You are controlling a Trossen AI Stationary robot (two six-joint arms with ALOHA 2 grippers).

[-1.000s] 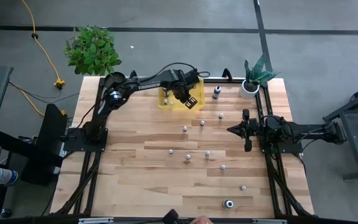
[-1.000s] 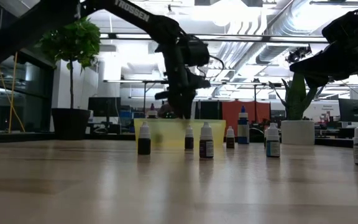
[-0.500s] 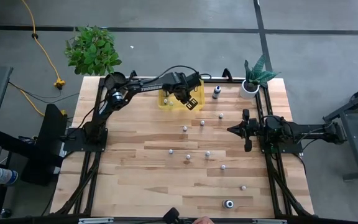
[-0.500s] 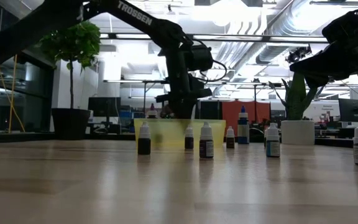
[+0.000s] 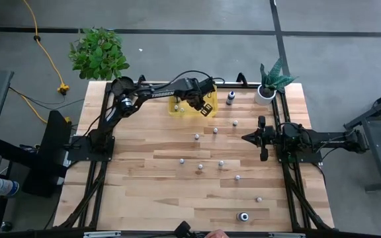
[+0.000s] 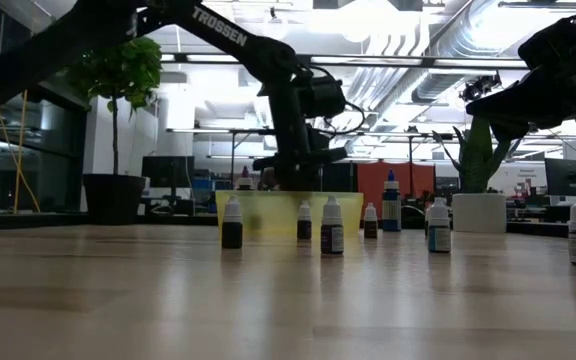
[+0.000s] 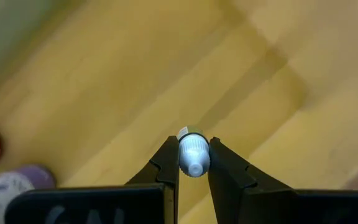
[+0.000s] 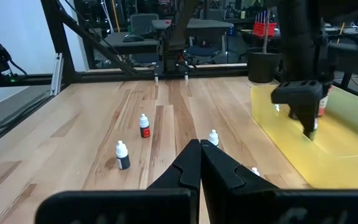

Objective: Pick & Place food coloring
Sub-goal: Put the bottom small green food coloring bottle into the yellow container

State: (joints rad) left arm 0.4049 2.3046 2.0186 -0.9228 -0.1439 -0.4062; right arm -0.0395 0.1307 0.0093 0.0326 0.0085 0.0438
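Lettering "TROSSEN" runs white along the left arm [image 6: 218,25]. Its left gripper [image 7: 193,163], fingers clamped on one small white-capped bottle [image 7: 192,152], hangs over the yellow bin [image 5: 189,108]. Ten bottles [image 5: 196,137] dot the table [image 5: 144,172] in the high view. The right gripper [image 8: 200,155] waits pressed shut, empty.
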